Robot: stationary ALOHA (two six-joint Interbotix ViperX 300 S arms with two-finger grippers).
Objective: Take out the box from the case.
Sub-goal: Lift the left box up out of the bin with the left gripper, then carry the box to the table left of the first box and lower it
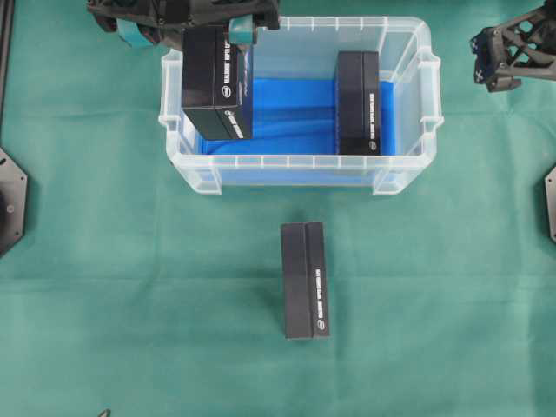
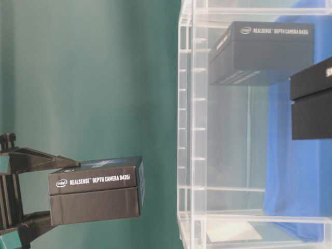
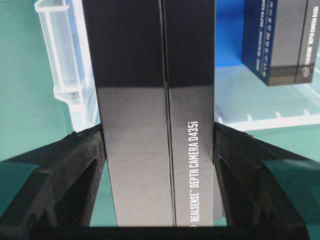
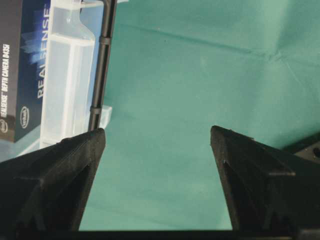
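My left gripper is shut on a black RealSense box, one finger pressed on each long side. It holds the box raised over the left end of the case, a clear plastic bin with a blue lining. In the table-level view the held box hangs clear of the case's rim. A second black box stands on edge in the right part of the case. My right gripper is open over bare green cloth, beside the case's right wall.
A third black box lies on the green cloth in front of the case. The right arm sits at the far right, just off the case's back corner. Black mounts stand at the table's left and right edges.
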